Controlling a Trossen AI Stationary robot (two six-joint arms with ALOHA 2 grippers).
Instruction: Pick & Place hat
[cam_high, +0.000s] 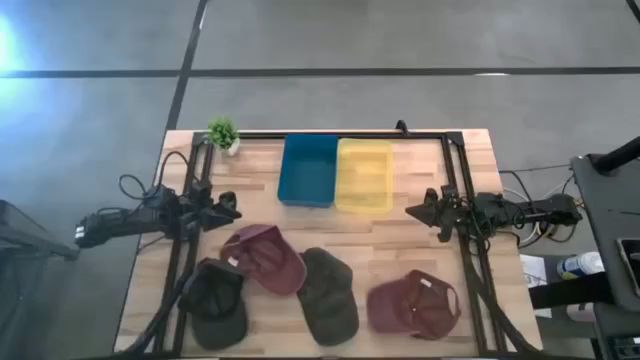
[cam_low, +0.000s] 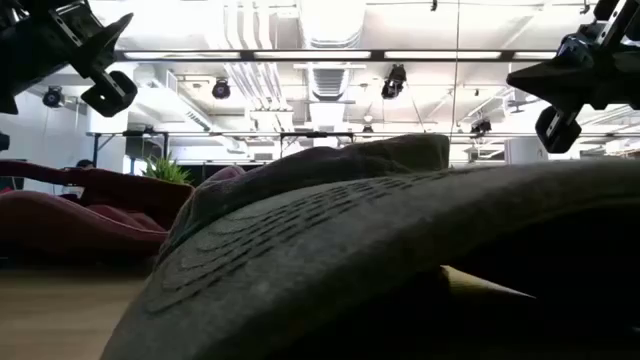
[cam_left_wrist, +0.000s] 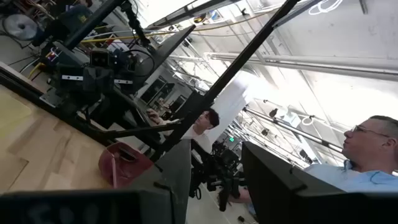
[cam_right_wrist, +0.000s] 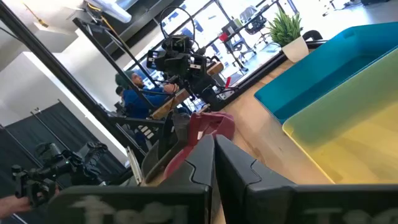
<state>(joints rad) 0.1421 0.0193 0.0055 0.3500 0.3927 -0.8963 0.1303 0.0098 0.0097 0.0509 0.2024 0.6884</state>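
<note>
- So far, you had placed no hat: four hats (cam_high: 265, 258) lay on the table (cam_high: 395, 235), near the empty blue bin (cam_high: 308, 170) and yellow bin (cam_high: 364, 175).
- Your left gripper (cam_high: 229, 207) stood spread and empty above the table; the right gripper (cam_high: 413, 211) was pressed together, empty.

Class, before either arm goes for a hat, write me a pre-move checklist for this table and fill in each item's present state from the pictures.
1. Blue plastic bin free of hats: ok.
2. Yellow plastic bin free of hats: ok.
3. Four caps lie in reach on the wooden table: maroon cap, black cap, olive cap, second maroon cap: ok.
4. Caps separated for a clean grasp: not ok; the first maroon cap touches or overlaps the black and olive ones.
5. Left gripper holding nothing, fingers apart: ok.
6. Right gripper open for a pick: not ok, shut and empty.
</note>
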